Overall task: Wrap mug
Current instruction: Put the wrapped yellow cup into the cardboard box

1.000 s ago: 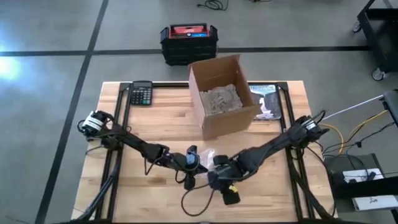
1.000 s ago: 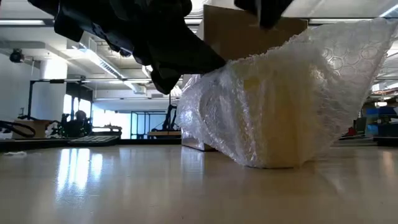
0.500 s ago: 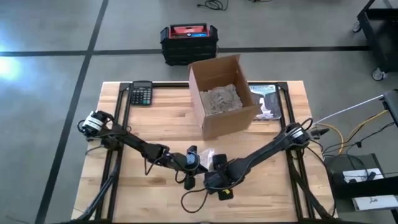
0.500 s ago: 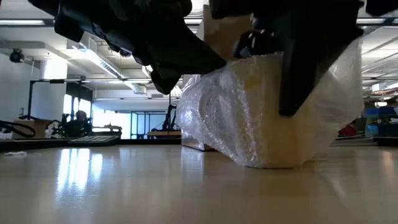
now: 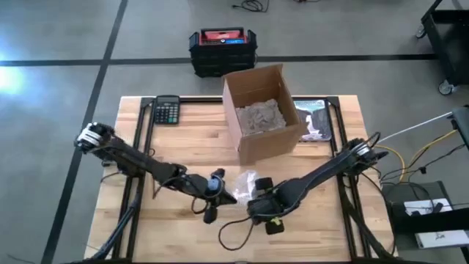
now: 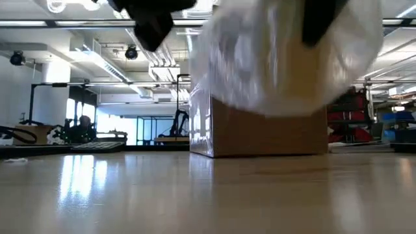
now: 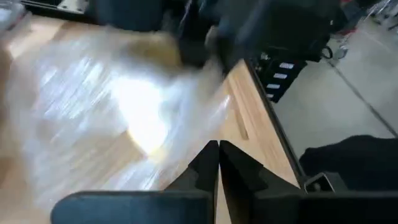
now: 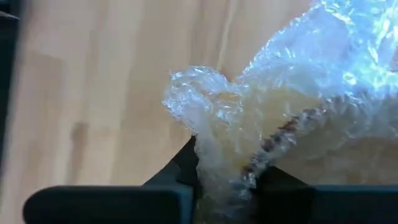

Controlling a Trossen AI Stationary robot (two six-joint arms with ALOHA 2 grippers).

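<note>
Hanging clear of the pale wooden table [image 5: 183,139], the yellowish mug swathed in clear bubble wrap [image 6: 286,55] is over the table's middle between 2 dark arms, in front of the open brown cardboard box [image 5: 261,111]. The right gripper [image 8: 224,180] pinches a bunched fold of the wrap, while the left gripper [image 7: 218,163] is beside the bundle with its fingers pressed together on nothing visible. A black calculator [image 5: 167,110] lies at the far left corner.
</note>
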